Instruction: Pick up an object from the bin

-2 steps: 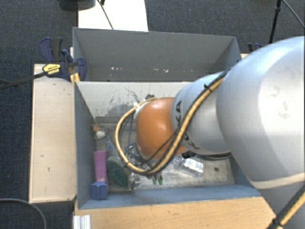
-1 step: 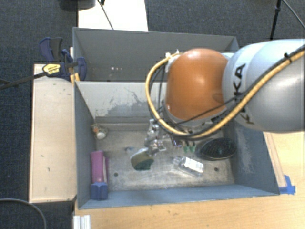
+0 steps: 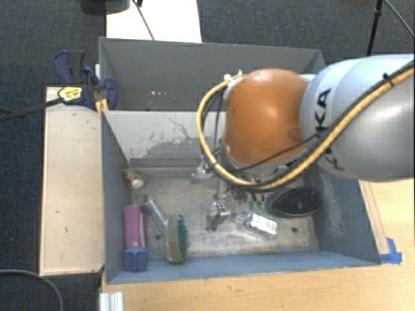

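Observation:
My gripper (image 3: 216, 215) hangs low over the middle of the bin floor, mostly hidden under the arm's orange cover. Just to its right lies a small clear bottle with a white label (image 3: 257, 224), on its side. A small green piece (image 3: 258, 203) shows behind that bottle, under the cover's edge. Nothing can be made out in the gripper's grasp.
A black round mesh object (image 3: 296, 201) lies at the right wall. On the left lie a pink tube with a blue cap (image 3: 134, 230), a clear plastic piece (image 3: 155, 215) and a green-backed brush (image 3: 176, 239). A small round knob (image 3: 135, 181) sits at the back left.

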Action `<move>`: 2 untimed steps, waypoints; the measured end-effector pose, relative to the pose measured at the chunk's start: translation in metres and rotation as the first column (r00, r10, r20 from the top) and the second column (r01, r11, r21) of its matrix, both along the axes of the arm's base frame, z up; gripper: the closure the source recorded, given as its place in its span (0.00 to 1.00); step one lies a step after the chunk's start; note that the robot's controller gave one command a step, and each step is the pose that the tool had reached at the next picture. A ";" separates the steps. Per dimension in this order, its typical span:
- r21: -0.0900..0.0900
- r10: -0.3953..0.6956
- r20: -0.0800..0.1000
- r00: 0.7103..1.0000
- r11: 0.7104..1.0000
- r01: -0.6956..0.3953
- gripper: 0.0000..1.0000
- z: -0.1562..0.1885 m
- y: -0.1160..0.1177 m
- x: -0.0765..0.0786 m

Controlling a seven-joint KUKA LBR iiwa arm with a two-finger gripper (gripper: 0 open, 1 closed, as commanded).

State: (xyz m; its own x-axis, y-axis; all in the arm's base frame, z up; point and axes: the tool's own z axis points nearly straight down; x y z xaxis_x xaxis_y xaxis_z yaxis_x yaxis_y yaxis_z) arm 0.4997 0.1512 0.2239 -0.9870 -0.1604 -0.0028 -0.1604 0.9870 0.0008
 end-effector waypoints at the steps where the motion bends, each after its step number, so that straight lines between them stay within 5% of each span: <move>1: 0.000 0.275 -0.005 0.961 0.961 -0.275 0.00 -0.109 0.057 -0.011; 2: 0.006 0.301 0.028 0.953 0.954 -0.301 0.00 -0.132 0.048 -0.010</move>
State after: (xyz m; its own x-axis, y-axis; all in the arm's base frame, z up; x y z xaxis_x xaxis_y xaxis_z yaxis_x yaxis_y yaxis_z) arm 0.4900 0.1996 0.0924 -0.8926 -0.4497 -0.0311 -0.4500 0.8930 0.0026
